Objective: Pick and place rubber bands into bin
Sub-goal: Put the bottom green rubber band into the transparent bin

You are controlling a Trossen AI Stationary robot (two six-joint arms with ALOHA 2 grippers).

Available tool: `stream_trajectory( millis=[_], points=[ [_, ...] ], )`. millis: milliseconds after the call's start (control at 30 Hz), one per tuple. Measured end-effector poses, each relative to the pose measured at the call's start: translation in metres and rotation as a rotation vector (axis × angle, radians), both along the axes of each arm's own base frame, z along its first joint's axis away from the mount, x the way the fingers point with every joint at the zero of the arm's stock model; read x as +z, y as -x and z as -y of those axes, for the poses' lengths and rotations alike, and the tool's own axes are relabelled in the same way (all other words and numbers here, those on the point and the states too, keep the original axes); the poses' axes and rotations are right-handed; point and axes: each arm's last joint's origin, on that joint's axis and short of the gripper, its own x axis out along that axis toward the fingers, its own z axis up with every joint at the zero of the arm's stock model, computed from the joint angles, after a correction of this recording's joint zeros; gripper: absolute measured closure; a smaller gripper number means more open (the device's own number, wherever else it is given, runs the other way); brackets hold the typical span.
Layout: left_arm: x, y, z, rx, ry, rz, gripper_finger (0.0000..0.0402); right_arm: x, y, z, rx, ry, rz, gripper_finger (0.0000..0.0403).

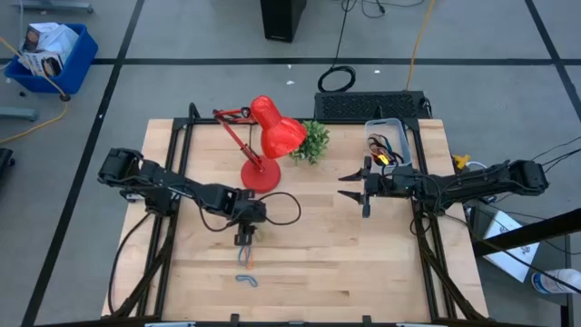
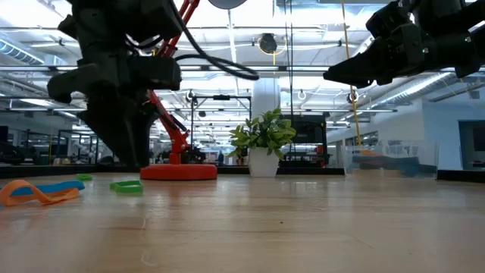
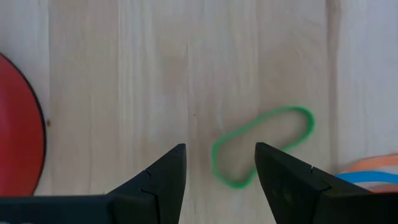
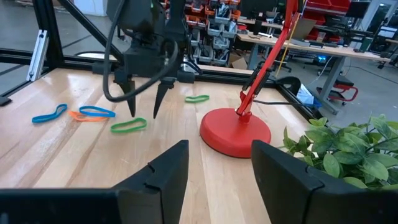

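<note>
We hang the left gripper [image 3: 217, 171], jaws wide, over a green rubber band [image 3: 261, 146] at table centre-bottom; the right gripper [image 1: 359, 189], empty and open, waits beside the bin [image 1: 388, 143] upper right.

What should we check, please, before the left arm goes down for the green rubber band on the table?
1. Left gripper open: ok, the fingers stand apart with nothing between them.
2. Left gripper lined up over the green rubber band: ok, one end of the loop lies between the fingers.
3. Band clear of neighbours: ok, the blue band and orange band lie apart from it.
4. Red lamp base out of the way: ok, it sits off to the side.
5. Bin ready to receive: ok, it is at the table's far right, already holding some bands.
6. Right gripper out of the way: ok, open and empty near the bin.
</note>
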Motion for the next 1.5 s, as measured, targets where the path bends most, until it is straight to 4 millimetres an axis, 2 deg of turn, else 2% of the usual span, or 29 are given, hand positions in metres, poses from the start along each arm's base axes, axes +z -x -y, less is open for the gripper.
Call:
stream_trajectory(
  millis=[233,733,833,1100,1300,1500],
  points=[
    [-0.014,0.007,-0.001,0.037,0.018,0.019,0.0204,0.0,0.0,0.0,0.0,0.0,0.0,0.0234],
    [-0.026,0.015,-0.003,0.104,0.04,0.011,0.021,0.0,0.0,0.0,0.0,0.0,0.0,0.0233],
    [-0.026,0.015,-0.003,0.105,0.044,0.026,0.0233,0.0,0.0,0.0,0.0,0.0,0.0,0.0232],
    [-0.026,0.014,-0.003,0.1,0.033,0.04,0.0332,0.0,0.0,0.0,0.0,0.001,0.0,0.0235],
    [-0.026,0.013,-0.003,0.095,0.044,0.044,0.0391,0.0,0.0,0.0,0.0,0.002,0.0,0.0232],
    [-0.025,0.01,-0.001,0.047,0.05,0.08,0.0386,0.0,0.0,0.0,0.0,0.003,0.0,0.0236]
  ],
)
